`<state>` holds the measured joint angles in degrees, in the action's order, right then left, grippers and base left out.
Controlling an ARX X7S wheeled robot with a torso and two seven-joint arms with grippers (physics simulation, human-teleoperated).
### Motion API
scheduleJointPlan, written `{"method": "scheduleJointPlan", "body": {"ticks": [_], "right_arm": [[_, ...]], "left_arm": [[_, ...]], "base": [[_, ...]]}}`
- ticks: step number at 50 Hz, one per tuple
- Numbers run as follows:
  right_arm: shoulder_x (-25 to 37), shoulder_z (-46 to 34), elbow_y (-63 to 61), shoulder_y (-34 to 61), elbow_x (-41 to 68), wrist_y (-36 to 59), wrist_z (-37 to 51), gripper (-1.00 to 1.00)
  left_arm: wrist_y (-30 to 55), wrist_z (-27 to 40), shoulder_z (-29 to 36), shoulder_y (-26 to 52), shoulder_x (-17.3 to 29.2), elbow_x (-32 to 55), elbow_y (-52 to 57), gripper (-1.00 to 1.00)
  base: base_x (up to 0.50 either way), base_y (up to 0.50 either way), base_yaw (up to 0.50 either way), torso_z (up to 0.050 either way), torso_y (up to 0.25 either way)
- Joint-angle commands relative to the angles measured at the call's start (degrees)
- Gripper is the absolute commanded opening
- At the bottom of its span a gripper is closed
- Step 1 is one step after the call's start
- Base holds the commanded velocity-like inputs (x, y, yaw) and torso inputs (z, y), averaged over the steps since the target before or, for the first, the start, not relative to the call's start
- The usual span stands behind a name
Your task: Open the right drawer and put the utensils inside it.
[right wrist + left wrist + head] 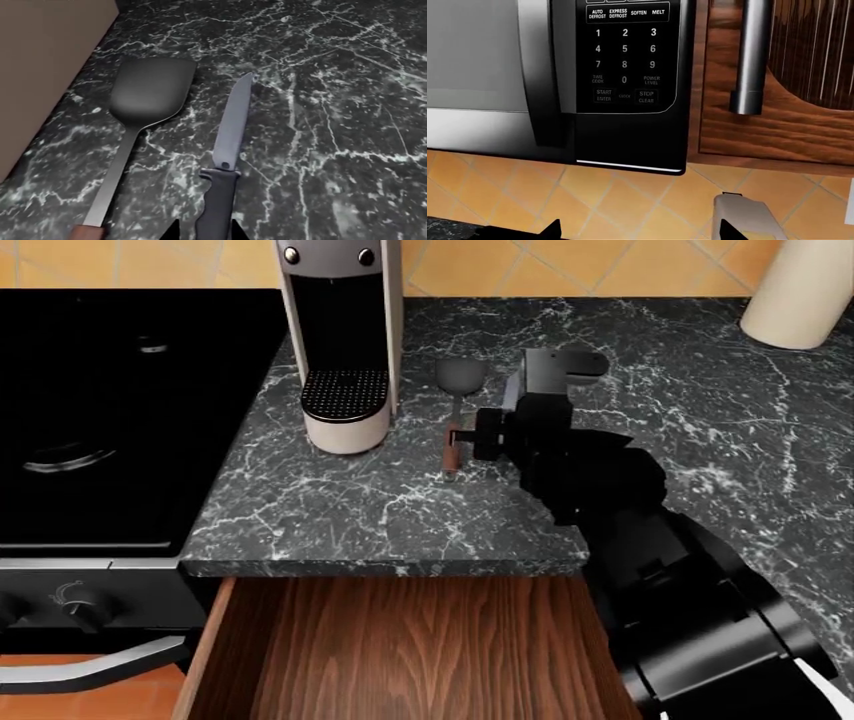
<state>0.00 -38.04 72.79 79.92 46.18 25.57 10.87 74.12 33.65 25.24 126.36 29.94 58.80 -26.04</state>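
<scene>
The small silver-bladed knife — stiff, light, slippery — is best taken by its dark grey handle; right gripper spread astride it.

counter: dark white-veined marble | on it: coffee machine, spatula and knife side by side, apart | cream cylinder at back corner

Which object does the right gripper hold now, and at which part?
Nothing is clearly held. The right gripper has its fingertips on either side of the knife handle on the countertop; whether they have closed on it cannot be told.
</scene>
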Motion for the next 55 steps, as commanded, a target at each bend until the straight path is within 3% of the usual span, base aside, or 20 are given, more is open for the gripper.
{"method": "scheduleJointPlan", "body": {"ticks": [1,7,24,31,40,45,55], "right_arm": [[0.0,0.7,2.2,-1.9,1.1,0.5,0.3,-1.00],[0.0,2.2,2.2,-2.0,0.4,-0.2,1.5,-1.00],[0.0,20.0,2.2,-2.2,-13.3,-7.2,10.0,-1.00],[0.0,18.0,2.2,-1.3,-13.2,-8.2,10.7,-1.00],[0.0,4.0,2.2,2.2,-6.6,-9.7,10.7,-1.00],[0.0,-2.1,2.2,4.7,-3.4,-9.0,5.9,-1.00],[0.9,6.0,2.0,9.7,-16.7,-2.6,-7.8,-1.00]], "left_arm": [[-0.1,0.0,0.1,0.0,0.0,-0.1,-0.1,1.00],[-0.1,-0.1,0.1,0.0,0.0,0.0,0.2,1.00],[-0.1,0.0,-0.1,-0.2,0.0,0.3,0.6,1.00],[0.1,0.3,-0.4,-0.3,-0.1,0.6,0.6,1.00],[0.1,0.4,-0.6,-0.2,-0.1,0.7,0.4,1.00],[0.1,0.4,-0.5,0.0,-0.1,0.6,-0.1,1.00],[0.2,0.4,-0.5,-0.1,-0.1,0.7,0.2,1.00]], "base": [[0.00,0.00,0.00,0.000,0.000],[0.00,0.00,0.00,0.000,-0.002],[0.00,0.00,0.00,0.000,-0.001],[0.00,0.00,0.00,0.000,0.000],[0.00,0.00,0.00,0.000,0.000],[0.00,0.00,0.00,0.000,0.000],[0.00,0.00,0.00,0.000,0.000]]}}
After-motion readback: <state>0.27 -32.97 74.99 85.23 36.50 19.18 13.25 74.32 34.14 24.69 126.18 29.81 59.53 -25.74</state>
